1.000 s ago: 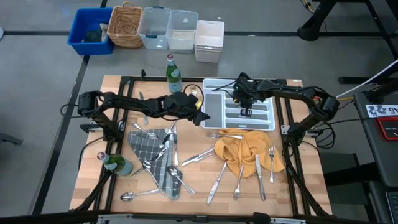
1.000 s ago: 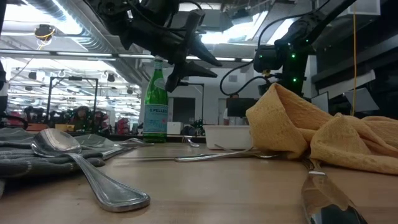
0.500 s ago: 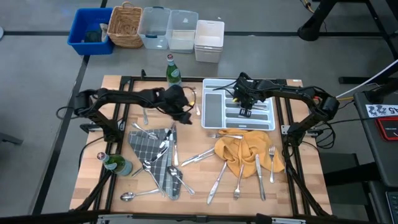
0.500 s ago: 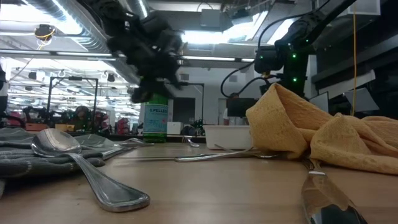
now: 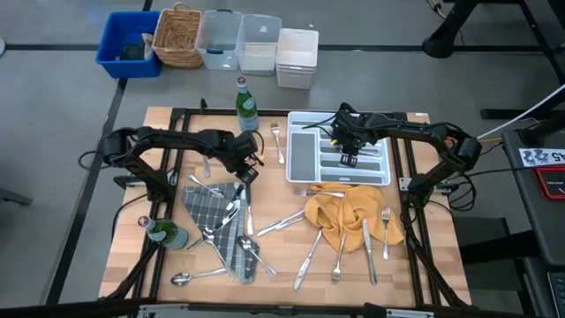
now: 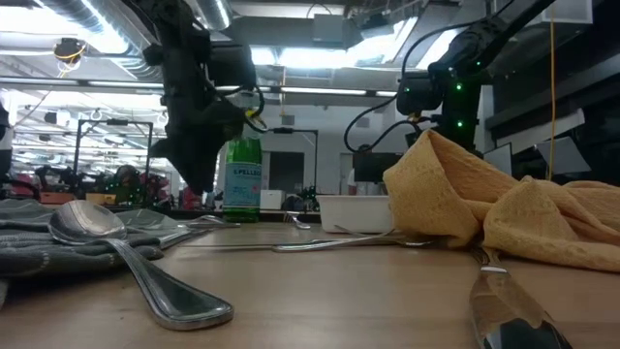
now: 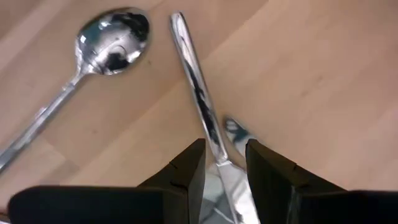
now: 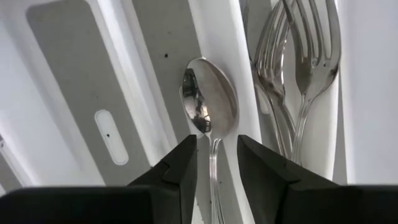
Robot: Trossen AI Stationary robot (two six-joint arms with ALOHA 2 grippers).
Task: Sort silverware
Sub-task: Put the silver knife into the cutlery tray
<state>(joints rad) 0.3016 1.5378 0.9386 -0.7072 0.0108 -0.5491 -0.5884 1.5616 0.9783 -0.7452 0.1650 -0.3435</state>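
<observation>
Silverware (image 5: 340, 256) lies scattered over the near half of the wooden table (image 5: 441, 265): spoons and knives on and around a grey checked cloth (image 5: 212, 208) at the left, forks and knives around a crumpled yellow cloth (image 5: 344, 212) at the right. In the low view a big spoon (image 6: 126, 257) lies closest, bowl up, beside the grey cloth. Farther back on the left, the left gripper (image 5: 248, 168) hangs low over the table just beyond the grey cloth; its wrist view shows the fingers (image 7: 186, 171) a little apart, astride a knife (image 7: 199, 99) lying on the wood, with another spoon (image 7: 112, 40) beside it, though whether the pads touch the knife is hard to say. Beyond the yellow cloth, the right gripper (image 5: 348, 160) is down in the white tray (image 5: 305, 155), its fingers (image 8: 180, 171) parted on either side of the handle of a spoon (image 8: 208, 102) that rests in one slot, with forks (image 8: 298, 56) in the slot next to it. A green bottle (image 5: 246, 104) stands at the table's far edge.
</observation>
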